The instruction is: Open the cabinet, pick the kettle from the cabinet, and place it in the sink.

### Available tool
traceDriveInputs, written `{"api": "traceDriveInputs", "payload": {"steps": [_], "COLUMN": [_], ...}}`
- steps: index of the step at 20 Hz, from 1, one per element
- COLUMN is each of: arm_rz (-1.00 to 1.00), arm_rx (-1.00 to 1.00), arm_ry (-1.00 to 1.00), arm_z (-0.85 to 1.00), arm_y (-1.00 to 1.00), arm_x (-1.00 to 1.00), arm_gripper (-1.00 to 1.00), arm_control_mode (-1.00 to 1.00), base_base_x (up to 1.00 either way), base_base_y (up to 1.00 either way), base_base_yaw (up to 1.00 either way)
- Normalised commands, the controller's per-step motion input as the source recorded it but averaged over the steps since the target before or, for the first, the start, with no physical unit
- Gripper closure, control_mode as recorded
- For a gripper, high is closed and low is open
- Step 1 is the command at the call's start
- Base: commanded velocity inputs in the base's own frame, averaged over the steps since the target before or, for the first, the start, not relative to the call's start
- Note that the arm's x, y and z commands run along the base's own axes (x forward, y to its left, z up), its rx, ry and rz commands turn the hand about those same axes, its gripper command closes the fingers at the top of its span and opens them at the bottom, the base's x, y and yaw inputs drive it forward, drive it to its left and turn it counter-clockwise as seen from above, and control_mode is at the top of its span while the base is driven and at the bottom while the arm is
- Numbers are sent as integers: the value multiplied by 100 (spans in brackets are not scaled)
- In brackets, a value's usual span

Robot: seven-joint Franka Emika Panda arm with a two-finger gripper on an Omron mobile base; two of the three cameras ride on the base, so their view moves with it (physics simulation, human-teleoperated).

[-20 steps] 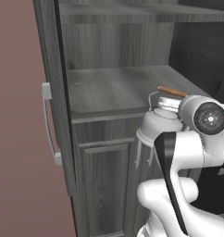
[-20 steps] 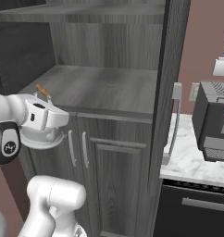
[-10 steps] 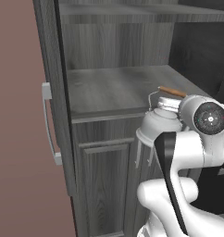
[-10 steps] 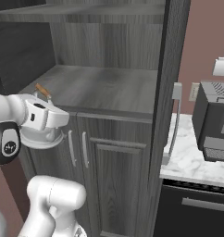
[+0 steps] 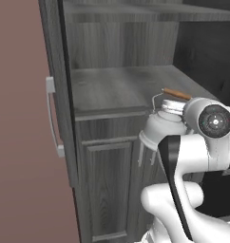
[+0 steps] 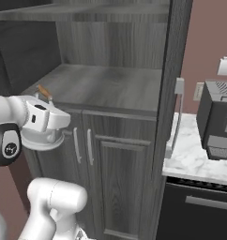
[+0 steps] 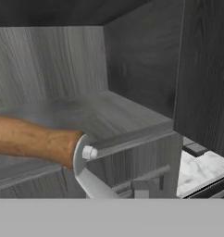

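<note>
dark wood-grain fills the frame: the cabinet [image 5: 117,90] stands open, its shelf bare, marble worktop [image 6: 190,159] at lower right. the kettle's body hangs out of frame just off the shelf edge, the tool [image 6: 44,101] nearly closed on its wooden handle bar [image 7: 33,140]. the carry looks underway; next, swing toward the sink.

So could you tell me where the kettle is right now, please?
The kettle hangs by its handle from the tool, at the front edge of the open cabinet shelf, above the lower doors; centre-right in the left base view.
</note>
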Motion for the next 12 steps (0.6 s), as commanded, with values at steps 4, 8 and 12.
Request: {"api": "traceDriveInputs", "payload": {"steps": [4,8,12], "arm_rz": [0,0,0], "arm_rx": [0,0,0], "arm_ry": [0,0,0], "arm_z": [0,0,0], "arm_y": [0,0,0], "arm_x": [0,0,0], "arm_gripper": [100,100,100], "arm_control_mode": [100,100,100], "base_base_x": [-60,-54,-53], "base_base_y": [0,-1,0], "base_base_yaw": [0,0,0]}}
